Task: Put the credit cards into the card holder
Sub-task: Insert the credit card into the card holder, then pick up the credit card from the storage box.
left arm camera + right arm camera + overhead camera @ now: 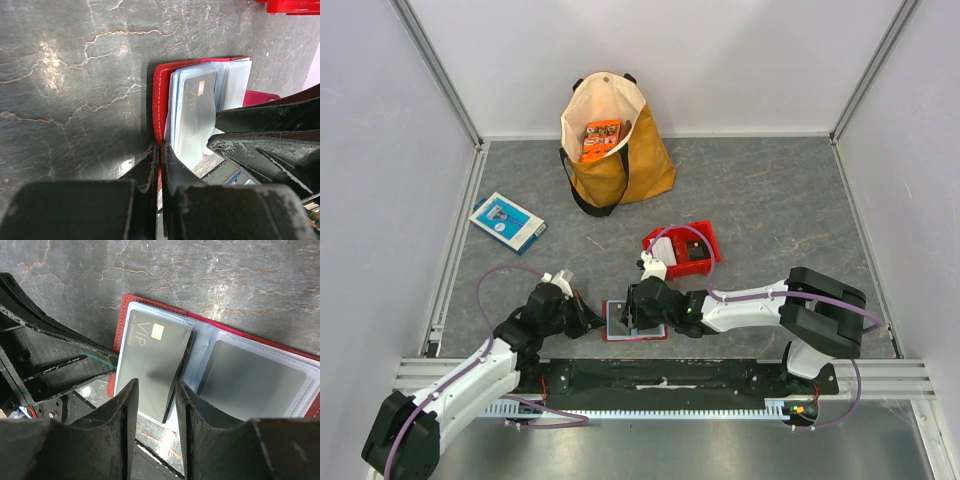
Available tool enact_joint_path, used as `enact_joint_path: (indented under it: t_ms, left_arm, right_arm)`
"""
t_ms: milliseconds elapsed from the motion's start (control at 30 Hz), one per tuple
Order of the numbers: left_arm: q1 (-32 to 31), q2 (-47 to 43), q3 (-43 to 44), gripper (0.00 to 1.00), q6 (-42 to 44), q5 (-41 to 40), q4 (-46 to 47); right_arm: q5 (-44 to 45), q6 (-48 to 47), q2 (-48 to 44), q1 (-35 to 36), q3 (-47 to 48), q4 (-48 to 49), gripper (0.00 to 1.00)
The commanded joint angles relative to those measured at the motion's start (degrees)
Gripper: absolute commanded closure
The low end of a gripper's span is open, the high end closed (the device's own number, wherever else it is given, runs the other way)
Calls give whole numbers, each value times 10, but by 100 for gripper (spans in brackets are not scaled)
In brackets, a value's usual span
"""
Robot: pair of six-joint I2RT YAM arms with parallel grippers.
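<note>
The red card holder (pixel 617 335) lies open on the table between the arms, its clear pockets up. My left gripper (pixel 592 320) is shut on its left red edge (pixel 159 95), seen pinched between the jaws (pixel 160 147). A dark grey VIP card (pixel 155 355) lies on the left pocket, its lower corner within the wallet's edge. My right gripper (pixel 156 387) is at that card with jaws apart, a fingertip touching its right edge. Another dark grey card (pixel 255 375) sits in the right pocket. The VIP card also shows in the left wrist view (pixel 197 110).
A red plastic bin (pixel 708 238) holding whitish and dark items stands just behind the right gripper. A tan tote bag (pixel 630 170) with an orange packet (pixel 601 138) stands at the back. A blue-and-white flat box (pixel 507 221) lies at the left.
</note>
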Motion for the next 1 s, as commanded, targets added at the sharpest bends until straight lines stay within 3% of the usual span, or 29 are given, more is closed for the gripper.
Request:
enact_joint_path:
  t_ms: [0,200,467,667,967]
  left_arm:
    - [0,1,0,98,-8,8,14]
    - [-1,-5,2,98,-6,6,8]
    - [0,-8,2,98,-6,7,9]
    - [-1,-8,3,98,-6,7,9]
    - [-1,-7,5,98,-3,8,6]
  right_arm:
    - [10,-9,-20,4,20,24,57]
    - [98,-80,-123,-10,52,-93,49]
    - [103,-153,-225,-150,83,-204,36]
    - [42,-185,-184,-228,114,-236,32]
    - [-2,-212,-81,-278,164,-228,30]
